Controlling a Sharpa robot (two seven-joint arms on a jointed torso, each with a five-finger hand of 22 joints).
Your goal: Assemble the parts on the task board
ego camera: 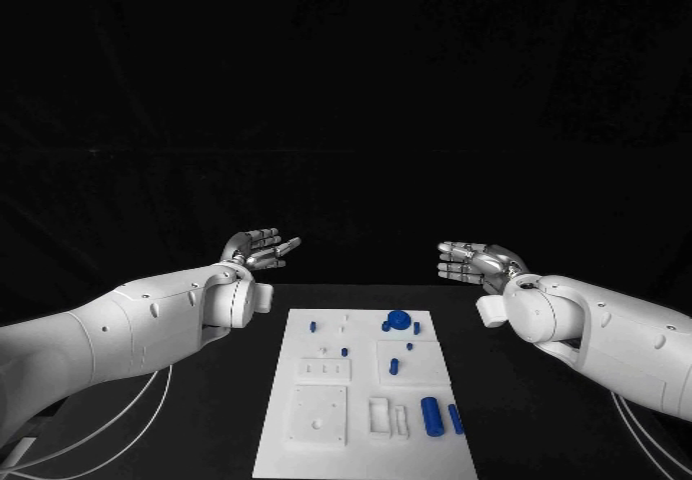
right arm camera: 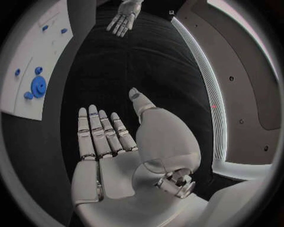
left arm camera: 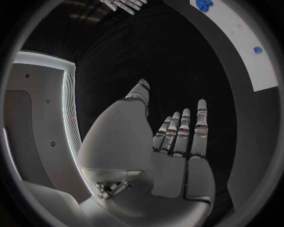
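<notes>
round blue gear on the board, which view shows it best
The right wrist view: the round blue gear is large enough to show its hub. The head view shows it small; the left wrist view shows a blob at the rim.

Bare table flanks the board on both sides; blue parts stud its right half.

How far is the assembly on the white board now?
Nothing looks started. Both the left hand and right hand hover open beyond the task board, holding nothing. Blue parts, such as the round part and cylinder, still lie on the board, so the assembly remains.
</notes>
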